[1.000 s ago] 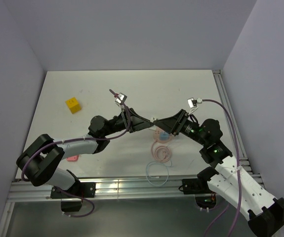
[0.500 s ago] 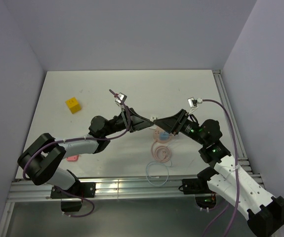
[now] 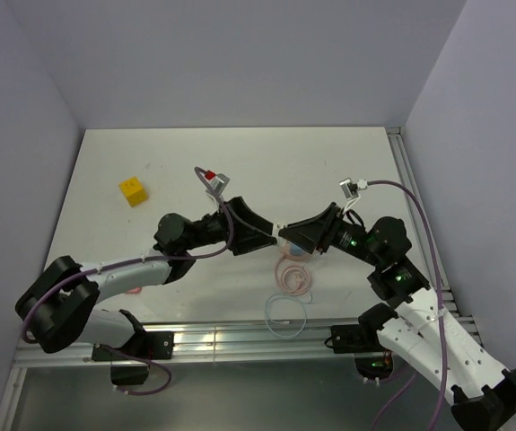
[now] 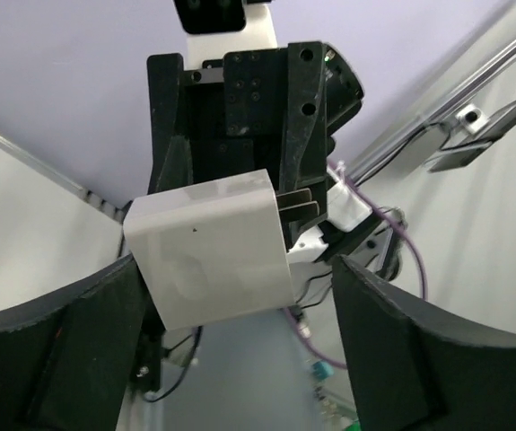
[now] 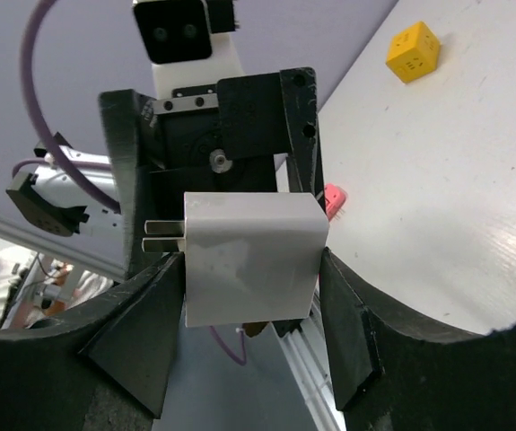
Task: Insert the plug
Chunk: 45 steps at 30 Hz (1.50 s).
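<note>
A white adapter block (image 5: 253,256) with two metal prongs sits clamped between the fingers of my right gripper (image 5: 250,269), which is shut on it above the table. My left gripper (image 4: 235,269) faces it head-on with the block (image 4: 213,251) between its jaws. They stand open, with a clear gap on the right side. From above, both grippers meet at mid-table around the block (image 3: 281,232). The plug is hidden under the right gripper. Its thin white cable loop (image 3: 286,314) lies near the front edge.
A pink coil (image 3: 293,277) lies just in front of the grippers. A yellow cube (image 3: 132,190) sits at the far left and a small pink piece (image 3: 132,288) under the left arm. A metal rail (image 3: 240,337) runs along the front edge; walls close three sides.
My left gripper's jaws have widened off the block and its arm has drawn back slightly left. The right gripper, still clamping the block, has barely moved.
</note>
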{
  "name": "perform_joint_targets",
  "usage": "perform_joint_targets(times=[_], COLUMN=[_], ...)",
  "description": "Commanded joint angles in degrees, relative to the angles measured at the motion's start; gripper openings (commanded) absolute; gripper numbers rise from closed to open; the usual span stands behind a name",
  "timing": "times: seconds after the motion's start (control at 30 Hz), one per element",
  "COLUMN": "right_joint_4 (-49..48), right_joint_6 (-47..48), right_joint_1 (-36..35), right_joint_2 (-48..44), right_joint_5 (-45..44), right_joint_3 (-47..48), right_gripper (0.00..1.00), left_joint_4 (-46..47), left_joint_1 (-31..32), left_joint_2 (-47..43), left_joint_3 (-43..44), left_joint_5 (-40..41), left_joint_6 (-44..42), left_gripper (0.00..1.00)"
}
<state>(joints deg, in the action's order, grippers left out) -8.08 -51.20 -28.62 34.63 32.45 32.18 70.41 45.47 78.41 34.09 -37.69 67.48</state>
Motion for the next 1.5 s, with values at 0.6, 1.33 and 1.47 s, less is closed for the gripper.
perform_joint_targets(times=[0.6, 1.33, 1.47], right_joint_4=[22.7, 33.3, 33.7], right_joint_6=[29.5, 40.9, 41.2], right_joint_1=[-1.7, -21.9, -23.0], right_joint_2=[3.9, 12.7, 12.9], right_joint_5=[-2.6, -24.4, -25.1], right_joint_3=[13.3, 23.0, 23.4], right_gripper=[0.00, 0.00, 0.00], left_joint_4=[-69.4, -75.9, -75.3], left_joint_1=[-6.3, -1.7, -1.0], left_joint_2=[-13.0, -6.3, -5.7], left_joint_3=[21.7, 22.4, 20.9], left_joint_5=[7.6, -1.1, -2.1], left_joint_6=[-20.0, -19.4, -19.4], left_gripper=[0.98, 0.81, 0.74])
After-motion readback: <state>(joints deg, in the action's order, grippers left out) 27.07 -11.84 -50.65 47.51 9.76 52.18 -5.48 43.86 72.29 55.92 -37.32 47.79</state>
